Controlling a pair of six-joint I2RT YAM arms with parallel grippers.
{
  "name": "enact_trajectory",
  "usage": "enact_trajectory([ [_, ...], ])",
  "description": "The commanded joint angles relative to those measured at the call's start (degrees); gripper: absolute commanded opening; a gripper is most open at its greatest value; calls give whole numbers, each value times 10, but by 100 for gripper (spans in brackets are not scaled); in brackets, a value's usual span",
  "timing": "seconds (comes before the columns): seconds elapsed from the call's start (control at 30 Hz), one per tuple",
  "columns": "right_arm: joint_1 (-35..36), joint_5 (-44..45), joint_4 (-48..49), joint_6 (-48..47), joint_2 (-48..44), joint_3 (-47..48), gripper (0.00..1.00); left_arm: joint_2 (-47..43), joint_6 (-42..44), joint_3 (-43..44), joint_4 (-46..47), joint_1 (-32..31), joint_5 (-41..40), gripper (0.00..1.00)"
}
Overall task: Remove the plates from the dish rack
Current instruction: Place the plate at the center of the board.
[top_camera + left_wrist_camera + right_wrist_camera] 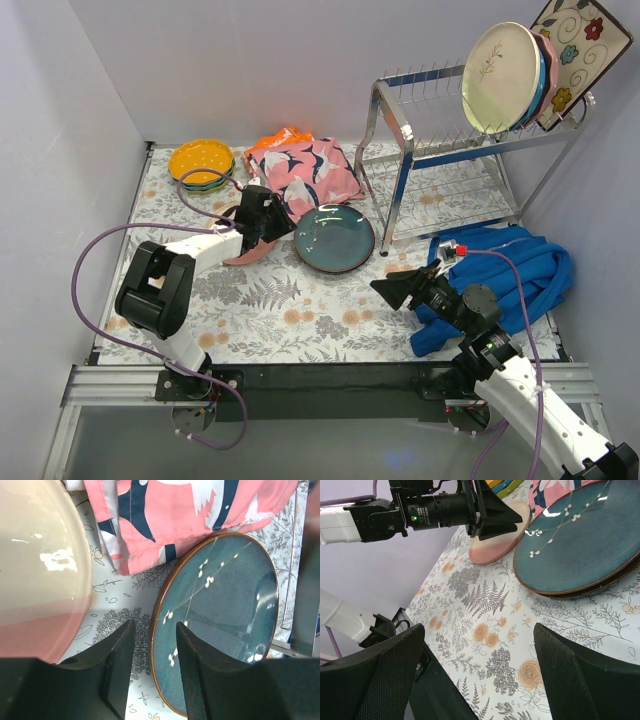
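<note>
The chrome dish rack (440, 150) stands at the back right. On its top tier lean a cream plate (500, 75), blue and pink plates behind it, and a square floral plate (582, 48). A dark teal plate (334, 240) lies on the table; it also shows in the left wrist view (225, 620) and the right wrist view (585, 540), where a second rim shows under it. A cream-pink plate (35, 570) lies left of it. My left gripper (155, 650) is open and empty, low between these two plates. My right gripper (480, 675) is wide open and empty above the tablecloth.
A stack of dotted plates with an orange one on top (201, 160) sits at the back left. A pink bird-print cloth (305, 172) lies behind the teal plate. A blue garment (510, 275) lies under the rack's front, beside my right arm. Walls close both sides.
</note>
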Motion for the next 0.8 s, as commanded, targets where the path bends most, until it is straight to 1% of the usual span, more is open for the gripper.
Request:
enact_trajectory([
  [0.0,0,-8,31,-9,0,19,93,-28,13,-4,8,0,28,36],
  [0.13,-1,-9,31,-15,1,21,93,-82,16,-5,-16,0,19,36],
  [0.2,-1,-4,32,-19,1,21,93,-128,17,-12,-30,0,17,38],
  [0.27,-1,2,31,-27,3,23,93,-161,13,-21,-31,0,38,38],
  [0.3,0,4,30,-31,4,24,93,-196,10,-36,-25,0,52,39],
  [0.33,-1,12,29,-32,6,28,93,-212,9,-46,-15,-2,97,39],
  [0.37,-1,16,26,-35,7,30,93,-232,0,-59,11,-5,114,40],
  [0.43,0,26,21,-38,7,37,93,-284,-6,-106,51,-14,152,45],
  [0.47,-1,29,19,-39,6,39,93,-299,-9,-119,78,-26,171,58],
  [0.53,-1,33,16,-42,6,45,93,-338,-7,-150,90,-41,175,68],
  [0.63,-1,52,-4,-54,8,61,93,-373,5,-171,93,-81,159,69],
  [0.67,-1,59,-16,-56,9,72,93,-381,10,-174,96,-109,152,69],
  [0.73,-1,74,-28,-67,10,83,93,-394,27,-178,99,-140,137,69],
  [0.77,-1,80,-33,-70,10,90,93,-411,34,-182,100,-172,130,69],
])
